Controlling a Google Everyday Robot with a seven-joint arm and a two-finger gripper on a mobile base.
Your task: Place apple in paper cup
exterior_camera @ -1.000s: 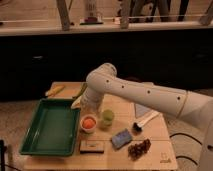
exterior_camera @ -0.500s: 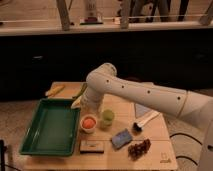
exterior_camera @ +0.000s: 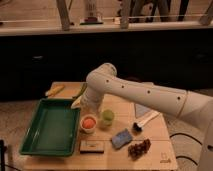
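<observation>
Nothing has moved over the last second. Your arm holds the same pose, with the gripper (exterior_camera: 90, 107) well up, higher than the paper cup (exterior_camera: 88, 130) beside the green tray (exterior_camera: 35, 145) on the desk (exterior_camera: 156, 146). The apple (exterior_camera: 89, 122) already sits in that cup, so the placement looks done. The wrist hides the gripper, so you can't tell whether it's open or gripping.
</observation>
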